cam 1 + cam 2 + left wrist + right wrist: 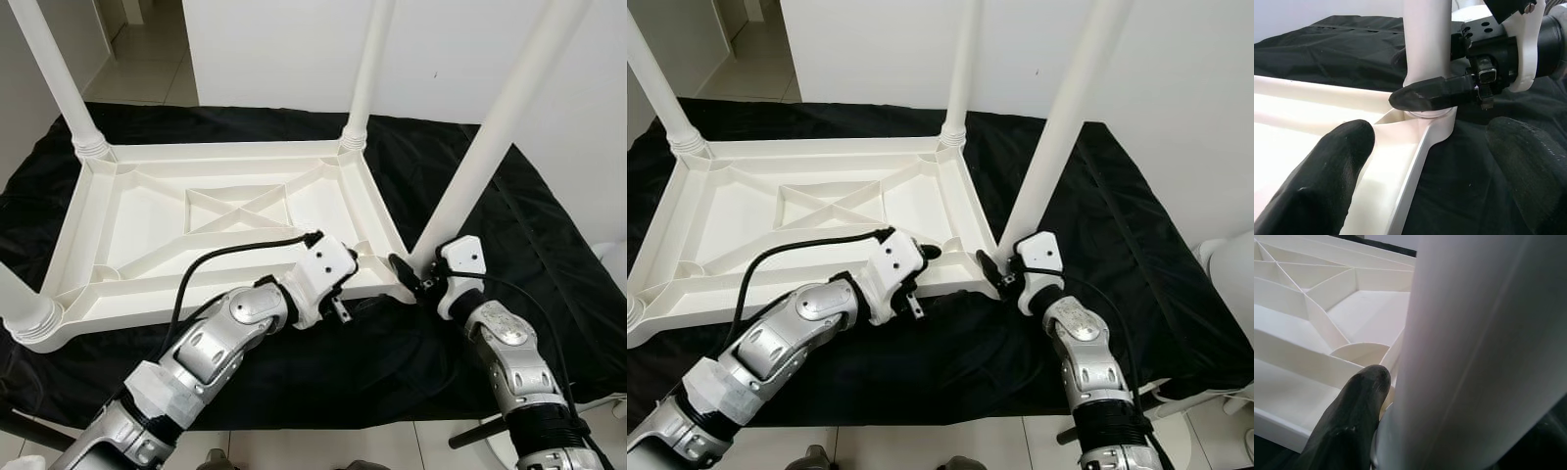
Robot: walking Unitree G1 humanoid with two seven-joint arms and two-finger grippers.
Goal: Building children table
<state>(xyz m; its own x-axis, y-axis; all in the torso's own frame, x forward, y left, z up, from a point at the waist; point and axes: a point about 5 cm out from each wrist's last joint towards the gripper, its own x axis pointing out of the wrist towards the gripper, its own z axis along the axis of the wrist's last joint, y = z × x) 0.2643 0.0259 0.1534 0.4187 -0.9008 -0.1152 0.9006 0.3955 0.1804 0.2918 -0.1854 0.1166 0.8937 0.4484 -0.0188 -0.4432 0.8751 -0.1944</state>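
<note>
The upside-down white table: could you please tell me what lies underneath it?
A black cloth lies spread under the upturned table, reaching past it on the visible sides. What the cloth covers beneath the table cannot be seen; tiled floor shows beyond its far edge.

A black cloth (490,196) covers the whole surface, rumpled into folds on the near and right sides. Directly on it lies a white plastic tabletop (147,230), upside down with its ribbed underside showing, set toward the left and reaching to the middle.
</note>
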